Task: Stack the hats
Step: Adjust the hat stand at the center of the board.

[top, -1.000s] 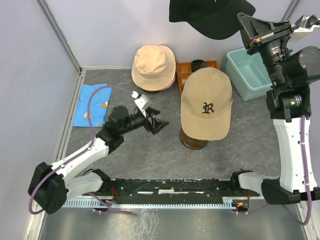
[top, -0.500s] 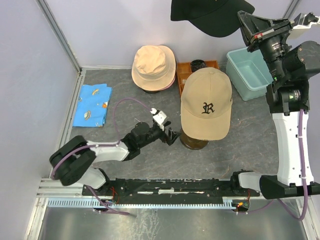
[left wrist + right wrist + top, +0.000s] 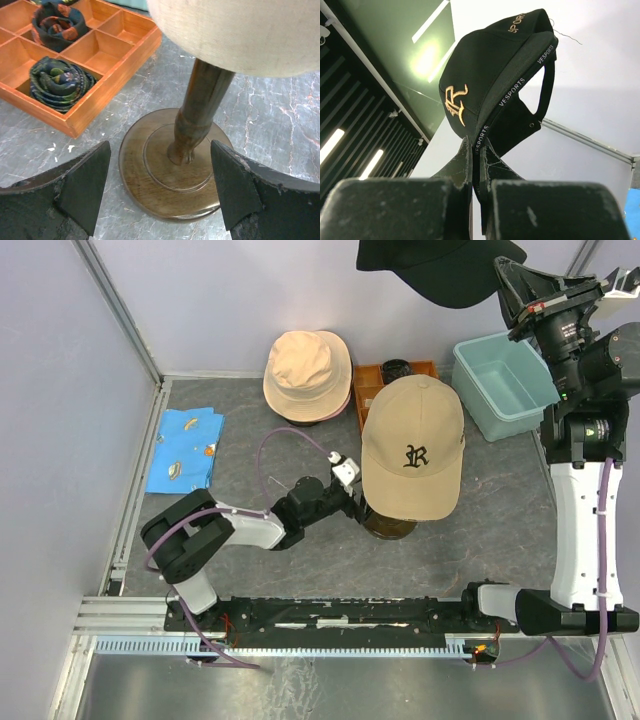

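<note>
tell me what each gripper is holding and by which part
The right gripper is shut on the black cap, pinching its brim at the front. The left gripper is open, holding nothing, facing the wooden stand.

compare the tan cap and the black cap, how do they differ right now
Colour: the tan cap carries a black letter emblem, while the black cap has a gold logo. Support: the tan cap sits on the wooden stand, while the black cap hangs in the air, pinched at its edge by the shut right hand. Both are peaked caps with an embroidered front.
</note>
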Controlling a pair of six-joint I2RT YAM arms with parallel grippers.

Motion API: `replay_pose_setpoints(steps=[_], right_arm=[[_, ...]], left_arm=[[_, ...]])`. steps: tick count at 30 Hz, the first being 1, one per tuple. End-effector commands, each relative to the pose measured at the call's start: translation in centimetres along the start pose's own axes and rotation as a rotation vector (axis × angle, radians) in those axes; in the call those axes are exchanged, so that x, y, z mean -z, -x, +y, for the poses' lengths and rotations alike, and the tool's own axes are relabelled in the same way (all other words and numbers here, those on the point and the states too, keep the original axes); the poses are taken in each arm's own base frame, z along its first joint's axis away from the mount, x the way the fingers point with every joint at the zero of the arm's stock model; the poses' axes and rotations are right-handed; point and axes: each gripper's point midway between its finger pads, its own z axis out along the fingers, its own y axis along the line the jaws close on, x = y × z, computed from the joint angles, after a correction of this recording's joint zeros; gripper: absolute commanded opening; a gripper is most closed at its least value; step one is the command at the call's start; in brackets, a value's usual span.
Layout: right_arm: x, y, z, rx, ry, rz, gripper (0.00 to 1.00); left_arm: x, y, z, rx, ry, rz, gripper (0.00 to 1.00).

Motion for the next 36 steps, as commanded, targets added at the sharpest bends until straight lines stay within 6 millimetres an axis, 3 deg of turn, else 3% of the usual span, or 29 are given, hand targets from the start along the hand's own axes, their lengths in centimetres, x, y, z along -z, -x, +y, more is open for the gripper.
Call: replay_pose_setpoints(steps=[1, 11, 21, 30, 36], right_arm=[[0.2, 0.1, 1.9, -0.012, 0.085, 0.014, 0.00], [-0.1, 0.3, 1.1, -0.027, 0.075, 0.018, 0.00], [-0.2, 0.3, 0.5, -0.032, 0.064, 0.020, 0.00], [0.0, 0.2, -0.2, -0.038, 0.052, 0.022, 0.00], [0.2, 0.0, -0.7, -0.039, 0.038, 0.028, 0.00]], left_arm=[[-1.3, 2.7, -2.0, -0.065, -0.080, -0.102, 0.86], [-1.3, 1.7, -4.8, -0.073, -0.184, -0.090, 0.85], [-3.5, 1.1, -4.6, -0.066, -0.177, -0.131, 0.86], [-4.9, 2.1, -4.4, -0.040, -0.163, -0.185, 0.86], [-5.6, 1.2, -4.4, -0.004, -0.160, -0.200, 0.86]])
